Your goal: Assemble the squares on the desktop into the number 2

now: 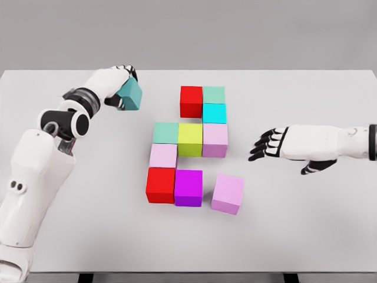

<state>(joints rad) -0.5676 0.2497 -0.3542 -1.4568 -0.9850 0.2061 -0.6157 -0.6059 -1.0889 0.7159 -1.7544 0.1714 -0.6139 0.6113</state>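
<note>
So far, your left robot hand (121,82) sits in the upper left of the frame, fingers curled around a teal cube (131,94) that it holds above the desk (306,236), well apart from the rest. Your right robot hand (277,144) hovers at mid right, fingers spread, gripping nothing.

At the centre, most of the figure looks built: a red cube (191,101) and a green cube (214,95) on top, a cyan cube (214,113) below, then a middle row of three, a pale pink cube (163,155) going down the left, and a second red cube (160,185) beside a magenta cube (188,187) at the bottom.

What seems left: the top row looks one cube short on its left, likely for the teal one, and the lilac cube (227,193) at lower right sits skewed, just off the bottom row, needing squaring in.
</note>
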